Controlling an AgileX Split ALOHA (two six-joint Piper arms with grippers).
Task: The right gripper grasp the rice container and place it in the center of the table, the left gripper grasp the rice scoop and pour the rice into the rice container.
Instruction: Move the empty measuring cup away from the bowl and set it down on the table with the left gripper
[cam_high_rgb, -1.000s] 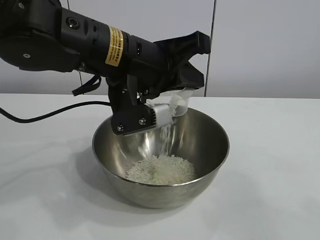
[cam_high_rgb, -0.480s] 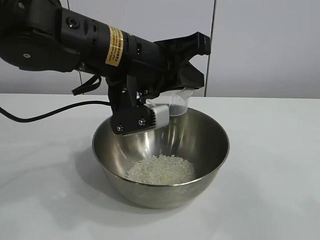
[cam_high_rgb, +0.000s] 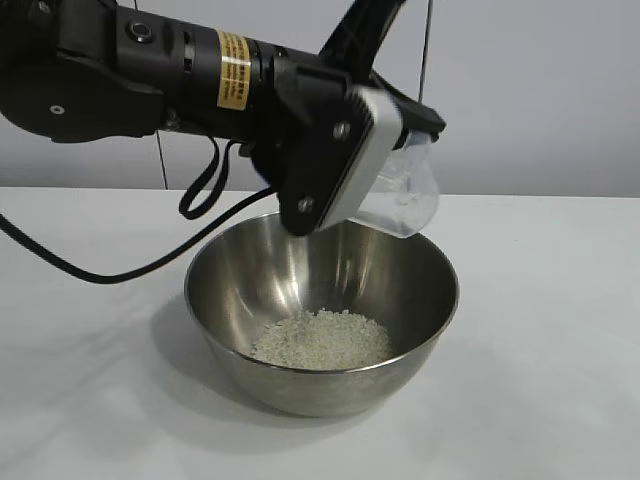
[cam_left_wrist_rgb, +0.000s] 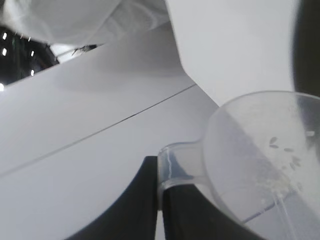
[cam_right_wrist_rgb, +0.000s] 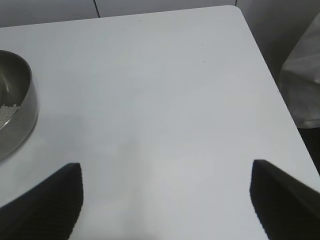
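Now the left pincer (cam_high_rgb: 400, 150) pinches the handle of the rice scoop (cam_high_rgb: 405, 190), a light, stiff, slick plastic cup best held there. Just below it sits the rice container (cam_high_rgb: 320, 300) holding the rice (cam_high_rgb: 322, 340) on the desk (cam_high_rgb: 540, 330). Well off to the side, the right pincer (cam_right_wrist_rgb: 165, 200) hangs spread and empty.

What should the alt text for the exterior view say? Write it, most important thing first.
The left gripper, jaws shut on the handle of a clear plastic scoop, holds it above a steel bowl on a white table. A heap of rice lies in the bowl's bottom. The right arm is out of this view.
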